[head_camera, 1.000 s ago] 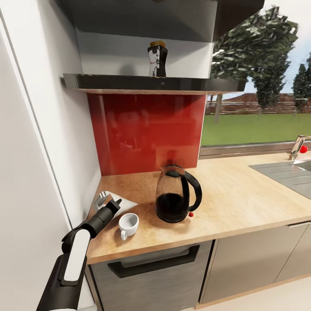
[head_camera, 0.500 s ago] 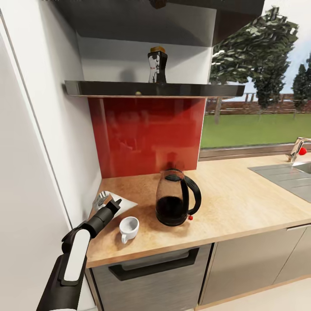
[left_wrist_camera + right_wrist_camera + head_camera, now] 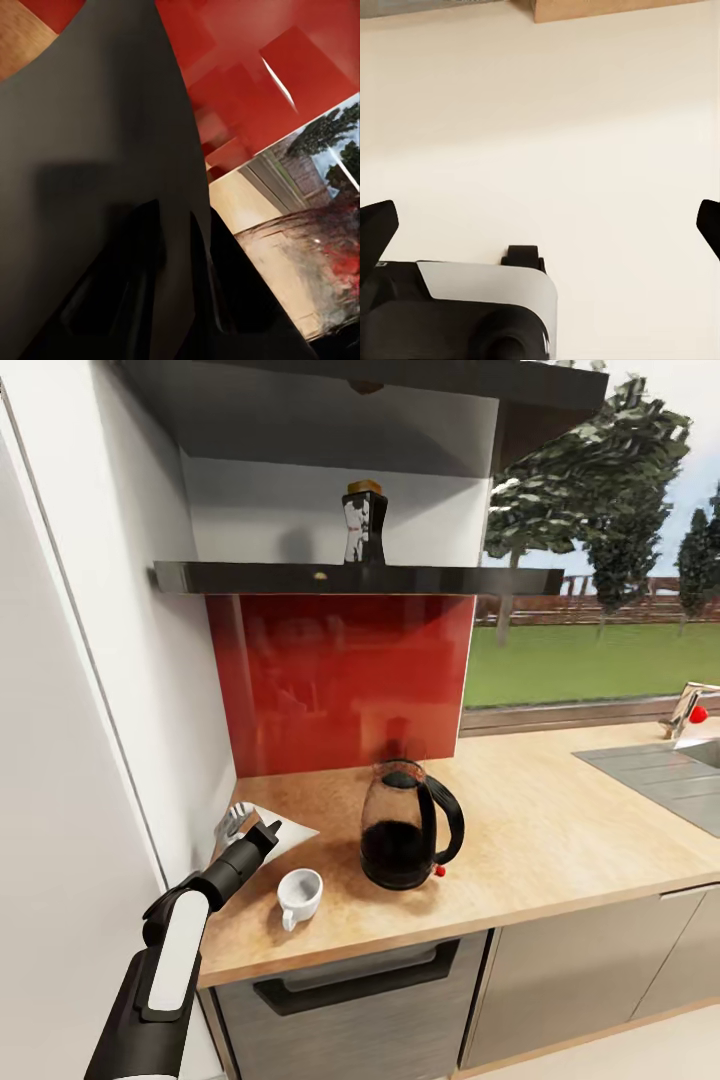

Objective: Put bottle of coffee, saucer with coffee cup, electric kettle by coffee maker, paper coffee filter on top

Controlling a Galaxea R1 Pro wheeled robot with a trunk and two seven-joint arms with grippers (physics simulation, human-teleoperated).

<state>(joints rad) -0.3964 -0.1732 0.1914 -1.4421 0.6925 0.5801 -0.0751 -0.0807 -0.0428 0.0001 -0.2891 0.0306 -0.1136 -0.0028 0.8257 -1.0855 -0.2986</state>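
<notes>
Jaws of the left gripper [image 3: 268, 828] clamped on the paper coffee filter [image 3: 290, 828] at the surface's wall corner, likely to lift it; right jaws wide apart; bottle of coffee [image 3: 365, 524] on the shelf [image 3: 250, 577].

Dark electric kettle [image 3: 410, 825] and white coffee cup [image 3: 299, 896] upright on beige kitchen countertop [image 3: 560, 830].

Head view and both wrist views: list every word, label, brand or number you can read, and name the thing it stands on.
No text can be read.
Bottle of coffee on the shelf: a pale label with red marks, too blurred to read.
Electric kettle, coffee cup, countertop: no writing visible.
</notes>
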